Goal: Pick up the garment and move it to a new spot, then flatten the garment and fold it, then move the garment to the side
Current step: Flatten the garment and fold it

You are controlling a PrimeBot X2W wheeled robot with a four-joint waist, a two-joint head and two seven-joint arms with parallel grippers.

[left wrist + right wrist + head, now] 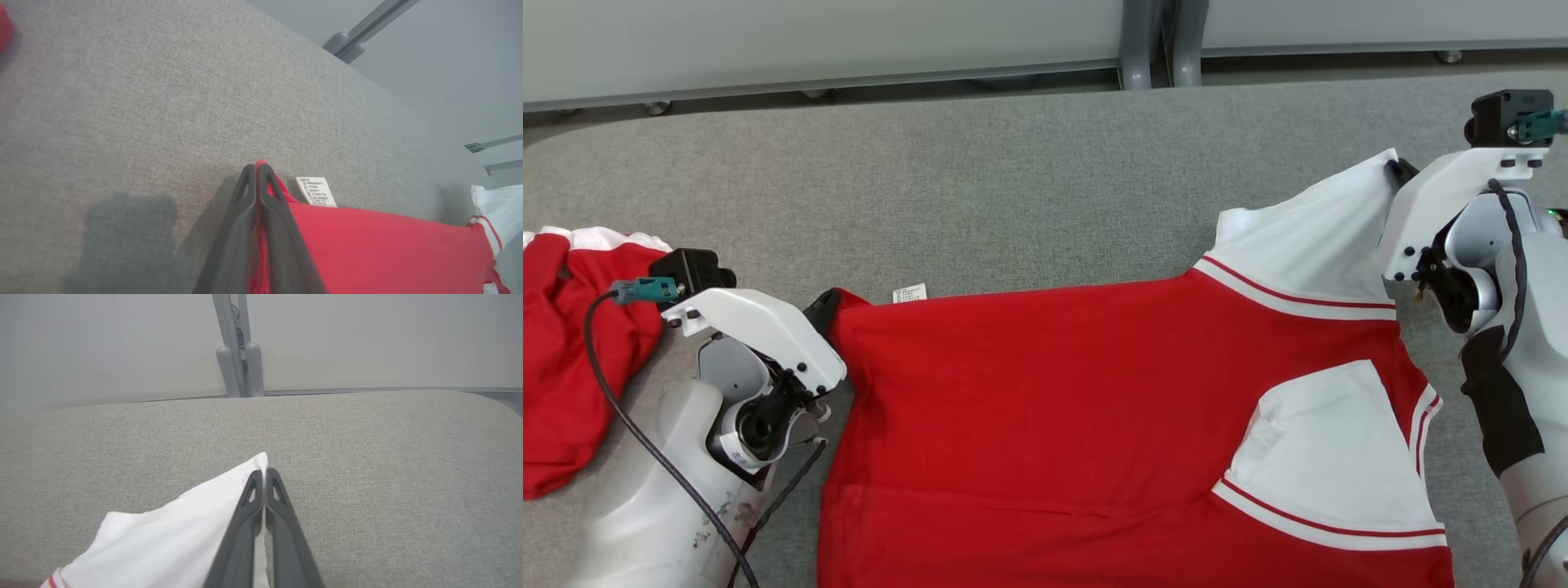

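The garment [1045, 392] lay spread on the grey cloth-covered table [1013, 180], over the part of the table nearest the robot. Its hem end pointed to the table's left and its shoulder end to the table's right.

Appearance:
- The body was red and mostly smooth, with one shallow crease running across it on the robot's side.
- The sleeves were white, each joined to the body by a white band with a thin red stripe.
- One sleeve lay folded inward on the red body, at the table's right.
- The other sleeve reached out toward the table's far right.
- A small white label [909, 293] with print on it stuck out from the garment's far edge and lay on the table.

Left gripper [823, 309]: the fingers were pressed together on the garment's far left corner. In the left wrist view, red cloth ran along the narrow slit between them up to the tips. Whether the tips touched the table could not be told.

Right gripper [1400, 170]: the fingers were likewise pressed together, pinching the tip of the outstretched white sleeve. In the right wrist view, white cloth showed between them and just past the tips, and the sleeve sloped up from the table to the grip.

A crumpled red and white pile [564, 359] sat at the table's left end, apart from the garment, beyond the left arm.
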